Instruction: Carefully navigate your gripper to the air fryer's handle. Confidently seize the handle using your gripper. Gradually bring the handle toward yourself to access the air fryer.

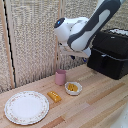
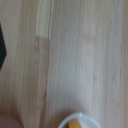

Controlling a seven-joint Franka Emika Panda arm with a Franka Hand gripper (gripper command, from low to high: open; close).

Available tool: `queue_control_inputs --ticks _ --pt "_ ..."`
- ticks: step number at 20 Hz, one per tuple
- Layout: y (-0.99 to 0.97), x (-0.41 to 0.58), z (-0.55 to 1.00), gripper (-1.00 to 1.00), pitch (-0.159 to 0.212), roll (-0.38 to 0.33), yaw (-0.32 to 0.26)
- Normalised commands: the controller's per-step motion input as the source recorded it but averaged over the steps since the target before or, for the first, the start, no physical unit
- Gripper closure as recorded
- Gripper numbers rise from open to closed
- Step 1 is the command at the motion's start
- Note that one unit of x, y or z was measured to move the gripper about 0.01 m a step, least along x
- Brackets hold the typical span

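The air fryer (image 1: 111, 52) is a large matte black box at the exterior view's right, on the wooden table. Its handle (image 1: 104, 58) is a short black bar sticking out of the drawer front. My gripper (image 1: 73, 54) hangs under the white wrist, above the table and apart from the fryer, toward the exterior view's left of the handle. Its fingers are too blurred and hidden by the arm to tell how they stand. The wrist view shows no fingers, just wood table, parts of the bowl and the cup, and a black edge (image 2: 1, 46) that I cannot identify.
A pink cup (image 1: 60, 76) stands below the gripper. A small white bowl (image 1: 73, 89) with yellow food sits beside it, its rim in the wrist view (image 2: 75, 119). A yellow object (image 1: 54, 96) and a patterned plate (image 1: 26, 107) lie nearer the front.
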Motion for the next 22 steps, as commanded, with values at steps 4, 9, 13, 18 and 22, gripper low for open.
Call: queue_control_inputs --ticks 4,9,13,18,22 --pt "-0.65 0.0 -0.01 -1.0 -0.106 -0.288 0.01" --pt "-0.63 0.0 -0.08 -1.0 -0.128 -0.194 0.042" --pt "-0.63 -0.048 -0.16 -1.0 -0.115 -0.063 0.003" --pt "-0.66 -0.124 -0.24 -1.0 -0.087 -0.001 0.0" --pt "-0.7 -0.112 -0.23 -1.0 -0.055 0.0 0.0"
